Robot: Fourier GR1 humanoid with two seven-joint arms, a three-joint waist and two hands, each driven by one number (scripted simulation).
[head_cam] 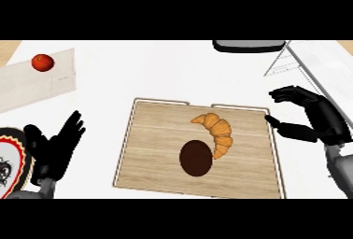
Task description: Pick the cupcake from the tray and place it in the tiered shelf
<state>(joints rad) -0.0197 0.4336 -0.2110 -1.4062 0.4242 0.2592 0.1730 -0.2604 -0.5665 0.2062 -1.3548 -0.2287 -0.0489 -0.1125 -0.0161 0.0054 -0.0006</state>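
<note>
Views: 1. Head view, mounted at the robot's head height, facing steeply down on the white bench (158, 65). Range near: the wooden tray (155, 140) fills the centre of frame. Left robot hand (52, 154) and right robot hand (321, 121) enter from the lower edge, at frame left and right, so the view is unmirrored.

The worktop (151, 65) is white. The tray (158, 154) is light brown wood with thin stripes and a pale edge. The cupcake (196, 158) is dark brown all over. The croissant (217, 130) is golden orange with darker bands. The apple (43, 62) is red. The board (41, 88) is cream. The plate (14, 140) is white with a red and black rim. The left hand (59, 144) and the right hand (310, 116) are black.
</note>
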